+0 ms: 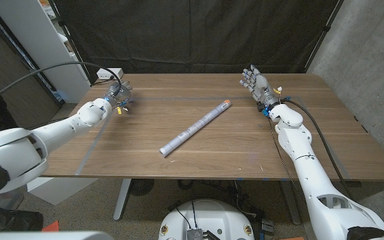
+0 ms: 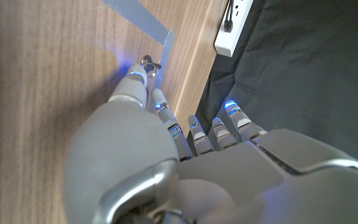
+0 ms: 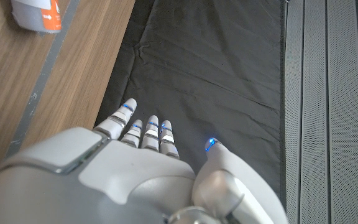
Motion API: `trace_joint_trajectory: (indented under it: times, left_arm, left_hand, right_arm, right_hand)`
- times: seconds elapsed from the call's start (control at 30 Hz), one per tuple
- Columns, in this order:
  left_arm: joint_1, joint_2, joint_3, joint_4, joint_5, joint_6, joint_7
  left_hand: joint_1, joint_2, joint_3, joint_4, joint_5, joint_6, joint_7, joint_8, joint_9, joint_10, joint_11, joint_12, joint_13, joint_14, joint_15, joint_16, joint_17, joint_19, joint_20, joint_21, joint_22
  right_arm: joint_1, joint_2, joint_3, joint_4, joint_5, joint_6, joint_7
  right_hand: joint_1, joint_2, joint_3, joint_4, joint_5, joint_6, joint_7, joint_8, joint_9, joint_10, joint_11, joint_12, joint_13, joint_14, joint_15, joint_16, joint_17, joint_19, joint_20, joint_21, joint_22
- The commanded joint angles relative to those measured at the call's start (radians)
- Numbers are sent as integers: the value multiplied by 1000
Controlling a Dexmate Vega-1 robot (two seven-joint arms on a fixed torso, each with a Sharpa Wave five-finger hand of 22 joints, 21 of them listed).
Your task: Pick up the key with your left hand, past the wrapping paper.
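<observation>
At far left table corner, left hand (image 1: 117, 95) fingers (image 2: 135, 84) open at key (image 2: 149, 63), mostly hidden; right hand (image 1: 255, 84) spread, empty.

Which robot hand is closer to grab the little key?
The left hand. In its wrist view its fingertips are already right at the key near the table's far edge. The right hand is open at the opposite far corner, across the wrapping paper roll.

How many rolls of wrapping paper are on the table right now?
1. The wrapping paper roll lies diagonally at the middle of the wooden table, between the two arms, its orange-capped end pointing toward the far right.
</observation>
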Motion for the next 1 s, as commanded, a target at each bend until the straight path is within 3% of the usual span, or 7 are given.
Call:
trace_joint_trajectory:
  times: [0.03,0.23,0.47,0.73,1.0]
  left_arm:
    - [-6,-14,22,36,34,51,25]
    - [-16,-31,35,77,16,41,33]
    - [-41,-81,72,191,-1,42,107]
    - [-66,-122,117,271,-41,35,172]
    - [-108,-195,177,408,-94,0,245]
  left_hand:
    - [17,2,-7,-1,7,2,-3,-1,5,13,-4,9,5,11,-61,2,3,11,-2,8,1]
    - [23,2,-8,-2,6,4,-4,1,6,15,-6,10,6,13,-63,2,3,13,-4,9,2]
    - [28,6,-10,0,5,13,-3,6,8,22,-6,13,6,21,-65,4,3,19,-4,11,2]
    - [35,14,-11,2,2,28,-1,14,10,36,-8,19,8,32,-73,6,3,26,-6,14,2]
    - [42,22,-15,4,-1,54,3,26,12,52,-8,26,9,48,-79,8,2,32,-5,17,2]
  right_arm:
    - [-13,1,8,-14,0,-4,-2]
    - [-20,0,8,-31,-4,-5,-9]
    - [-18,0,3,-27,-7,-4,-9]
    - [-9,0,-2,-16,-11,6,-9]
    - [-1,-2,-2,-6,-13,5,-12]
  right_hand:
    - [-7,14,8,2,-5,9,0,0,2,10,-1,-4,3,3,3,0,4,-2,-9,1,5]
    - [-8,14,8,2,-5,10,0,1,2,12,0,-3,3,4,3,0,4,-3,-9,1,5]
    - [-8,13,8,2,-6,11,1,0,2,14,-1,-3,3,6,5,1,4,-4,-9,1,5]
    - [-9,12,8,1,-6,11,3,0,2,15,1,-3,3,8,6,1,3,-5,-9,2,5]
    - [-8,11,9,0,-6,12,2,1,2,16,1,-3,3,9,6,1,3,-6,-11,1,5]
